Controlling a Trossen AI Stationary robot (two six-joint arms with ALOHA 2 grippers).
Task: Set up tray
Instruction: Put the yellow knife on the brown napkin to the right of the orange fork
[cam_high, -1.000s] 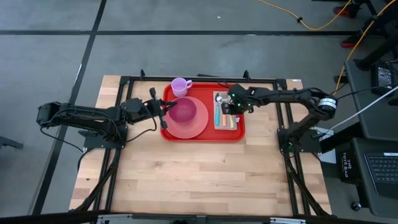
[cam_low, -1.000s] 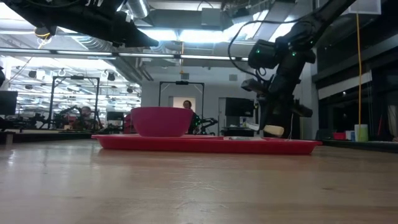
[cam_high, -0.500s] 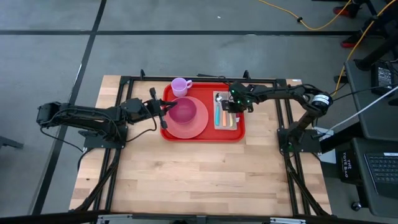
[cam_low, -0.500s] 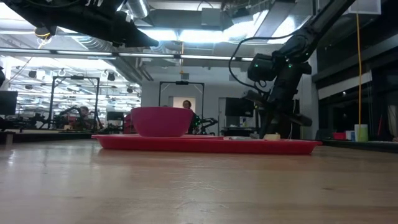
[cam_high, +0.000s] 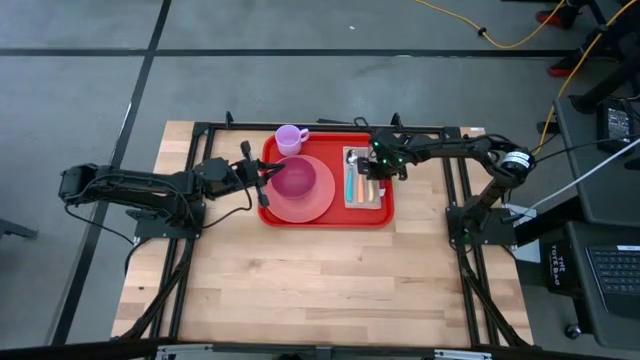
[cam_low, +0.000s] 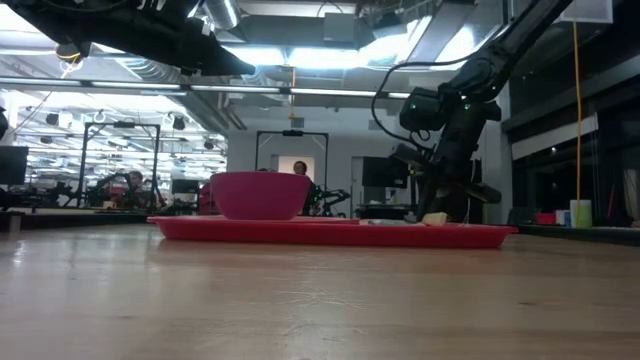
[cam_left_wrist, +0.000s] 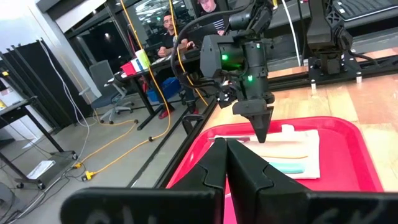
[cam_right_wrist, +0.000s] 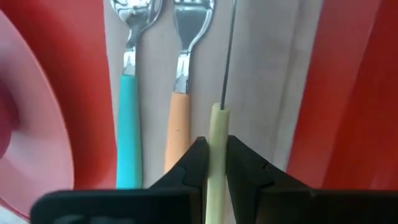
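Observation:
The red tray (cam_high: 330, 218) lies at the table's far middle. On it are a pink plate (cam_high: 312, 206) with a magenta bowl (cam_high: 297, 178), a lilac cup (cam_high: 291, 138), and a pale napkin (cam_right_wrist: 273, 74) at its right end. A teal-handled spoon (cam_right_wrist: 127, 124) and an orange-handled fork (cam_right_wrist: 177, 118) lie on the napkin. My right gripper (cam_high: 378, 170) stands over the napkin, shut on a knife with a pale yellow handle (cam_right_wrist: 216, 124). My left gripper (cam_left_wrist: 225, 162) is shut with nothing in it, pointing level at the tray's left edge. My right gripper pinches the knife's pale handle (cam_right_wrist: 216, 140) between its two fingers, which slant steeply down from above and lie across the handle. The thin blade (cam_right_wrist: 229, 50) shows edge-on and runs on ahead, parallel to the fork. The handle's end (cam_low: 434, 218) sits low, at the napkin.
Bare wooden table stretches from the tray to the near edge. Black frame rails run along both sides and the far edge (cam_high: 330, 124). Beyond the table, people sit at desks in the room (cam_left_wrist: 168, 28).
My right gripper has come down toward the napkin with the knife and rolled a little. The pale handle, held clear above the tray a second ago, now sits low at the napkin beside the fork.

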